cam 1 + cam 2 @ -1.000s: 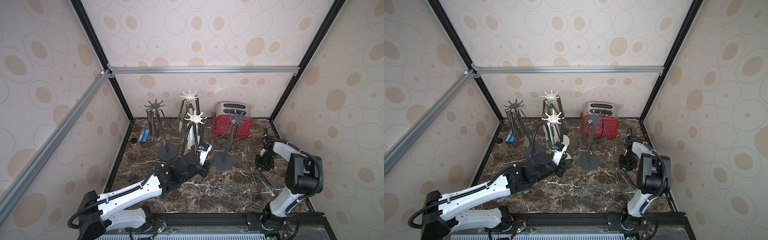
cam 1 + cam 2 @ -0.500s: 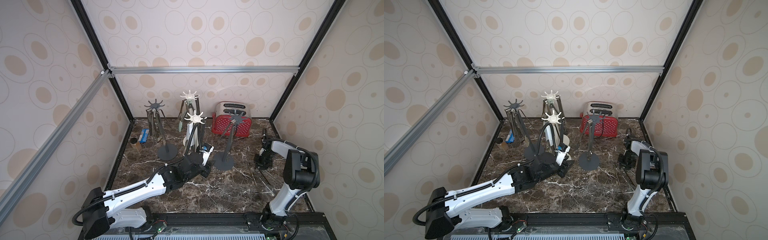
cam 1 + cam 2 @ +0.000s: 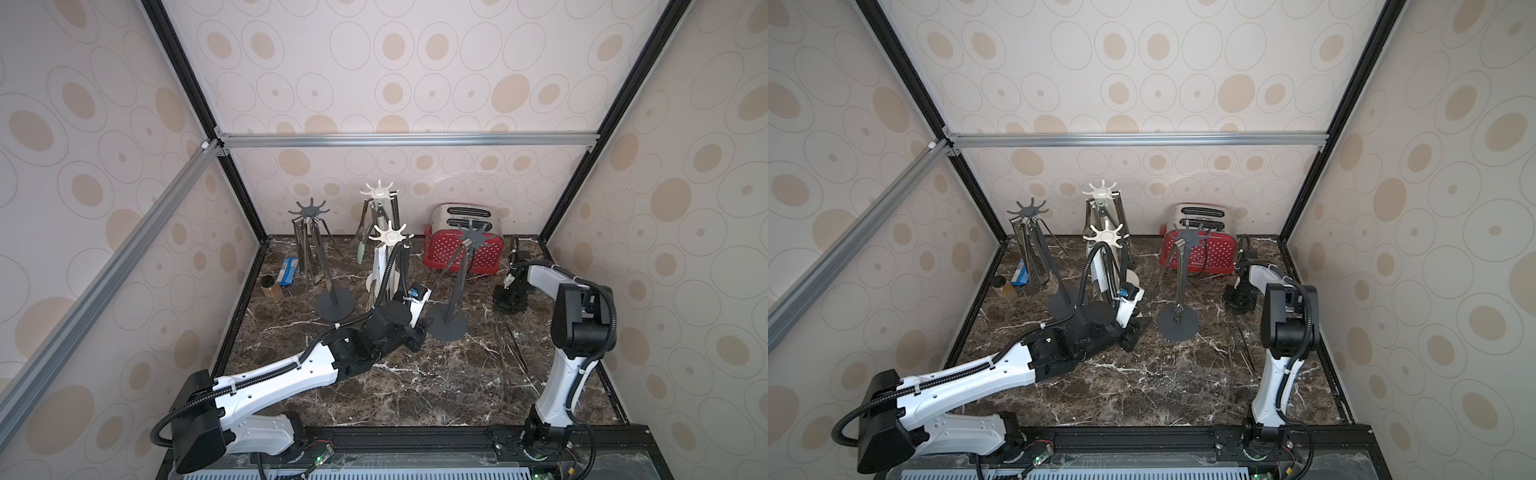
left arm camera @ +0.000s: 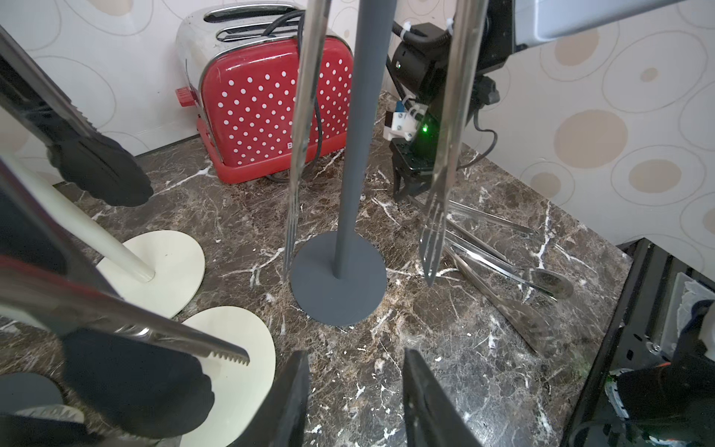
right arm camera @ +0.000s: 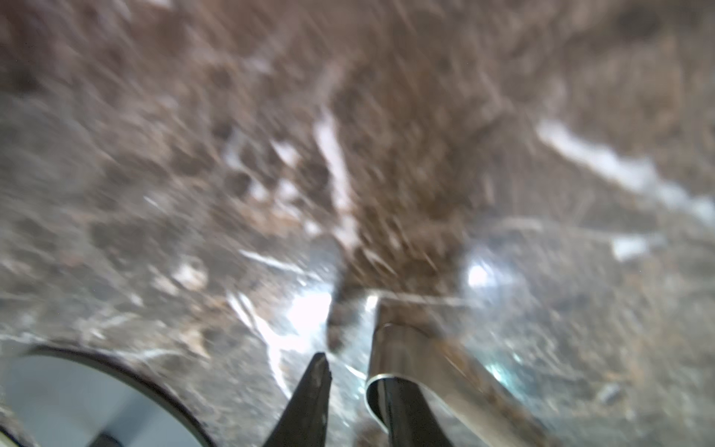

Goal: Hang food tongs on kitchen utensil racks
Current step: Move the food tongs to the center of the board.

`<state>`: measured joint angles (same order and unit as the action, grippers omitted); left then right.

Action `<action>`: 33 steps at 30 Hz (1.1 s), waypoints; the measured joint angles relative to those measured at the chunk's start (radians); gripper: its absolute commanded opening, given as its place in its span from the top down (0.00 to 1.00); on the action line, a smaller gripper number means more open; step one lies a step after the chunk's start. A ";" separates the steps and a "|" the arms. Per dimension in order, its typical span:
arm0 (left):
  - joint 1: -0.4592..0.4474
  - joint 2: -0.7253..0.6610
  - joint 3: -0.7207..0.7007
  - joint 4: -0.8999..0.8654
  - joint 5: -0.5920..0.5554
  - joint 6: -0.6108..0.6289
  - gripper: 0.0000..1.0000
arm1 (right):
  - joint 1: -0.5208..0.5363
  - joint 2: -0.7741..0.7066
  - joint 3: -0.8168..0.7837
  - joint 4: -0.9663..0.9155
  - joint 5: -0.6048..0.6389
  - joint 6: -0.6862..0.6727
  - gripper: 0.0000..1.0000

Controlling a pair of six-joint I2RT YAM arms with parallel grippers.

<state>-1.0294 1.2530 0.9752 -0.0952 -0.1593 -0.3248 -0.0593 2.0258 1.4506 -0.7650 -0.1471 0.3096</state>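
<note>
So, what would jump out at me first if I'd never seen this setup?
Likely the red polka-dot toaster against the back wall, the brightest colour here. Then the four utensil racks nearby, tall poles with star crowns and hanging tongs dangling from them. A few loose tongs lie flat on the marble tabletop near the right arm.

1. Left arm [image 3: 282, 384]: glossy white plastic shells, matte black joints, a black ribbed cable hose [image 3: 249, 380] fastened by white zip ties [image 3: 298, 366].
2. Right arm [image 3: 557, 386]: same white-and-black build, looped black hose [image 3: 610, 303], small green light [image 4: 424, 129] at its wrist.
3. Left gripper [image 4: 356, 354]: two black wedge-shaped fingers [image 4: 294, 387].
</note>
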 measured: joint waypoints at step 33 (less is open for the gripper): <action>0.000 -0.035 0.011 -0.034 0.035 -0.032 0.63 | -0.037 -0.104 -0.108 -0.056 0.216 -0.253 0.66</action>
<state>-1.0294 1.2182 0.9867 -0.1295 -0.1246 -0.3565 -0.0963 1.9217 1.3422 -0.8207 0.0689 0.0570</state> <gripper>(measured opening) 0.376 0.342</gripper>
